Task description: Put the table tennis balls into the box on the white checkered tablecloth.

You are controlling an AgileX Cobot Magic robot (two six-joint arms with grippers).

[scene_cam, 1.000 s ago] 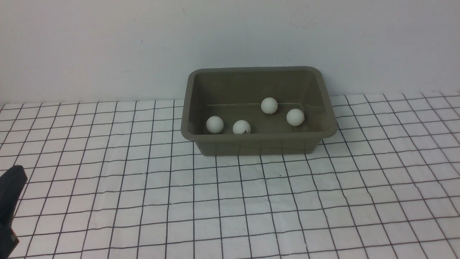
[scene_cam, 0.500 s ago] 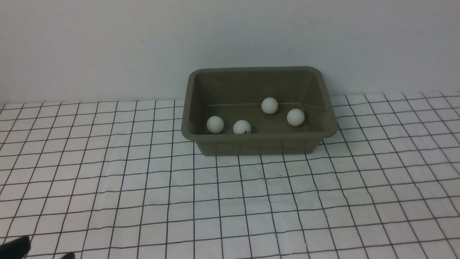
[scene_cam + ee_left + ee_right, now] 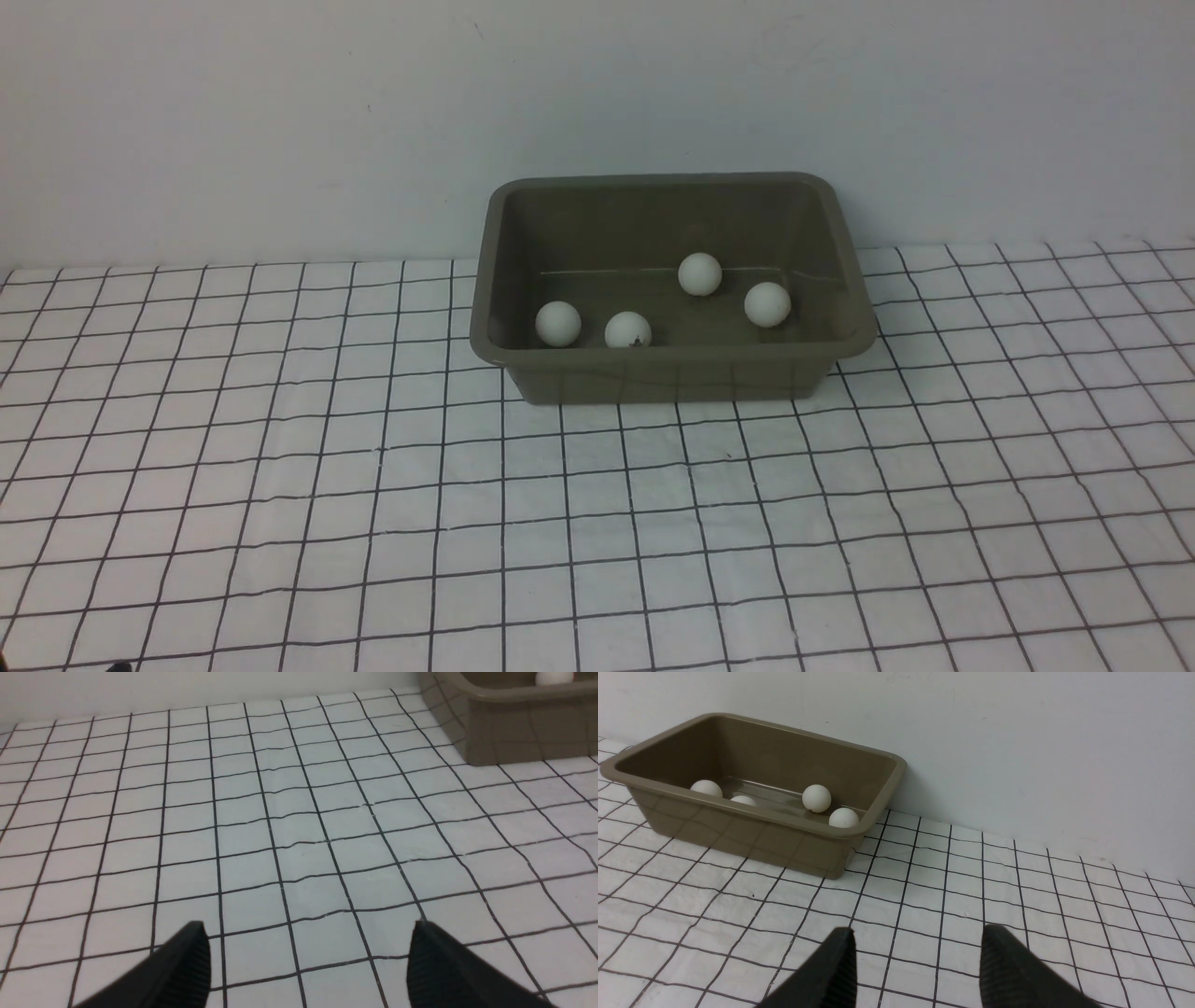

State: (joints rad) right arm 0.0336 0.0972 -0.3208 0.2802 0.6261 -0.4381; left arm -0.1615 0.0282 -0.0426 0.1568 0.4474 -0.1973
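**Four white balls lie in the box; both grippers are empty and apart from it**

Starting on the left, the wrist camera shows the left gripper (image 3: 308, 926) with its two black fingers (image 3: 187, 961) spread wide. There is nothing between them, only cloth below. From the front we see neither arm, just a tiny dark speck (image 3: 117, 666) at the bottom left edge, too small for us to say what it is.

The white checkered tablecloth (image 3: 280, 467) covers the whole surface. It is white with thin black lines forming small squares, and it is slightly rippled. Behind it stands a plain pale wall (image 3: 280, 112).

Just right of centre, close to the wall, sits the box (image 3: 672, 356). It is an olive-grey plastic bin with rounded corners and a flared rim, and it rests on the cloth.

All four table tennis balls that we can see lie on the floor of the box:
- The first ball (image 3: 558, 324) is near the left wall.
- The second ball (image 3: 627, 330) is just beside the first, close to the front wall, with what seems to be a small dark mark low on it.
- The third ball (image 3: 700, 274) lies farther back, toward the middle.
- The fourth ball (image 3: 767, 304) is nearest the right wall.

None of the balls touch each other.

On the right, the wrist camera shows the right gripper (image 3: 919, 931) above bare cloth, with the box ahead of it and well apart. Its black fingers (image 3: 831, 970) stand apart with a clear gap and hold nothing.
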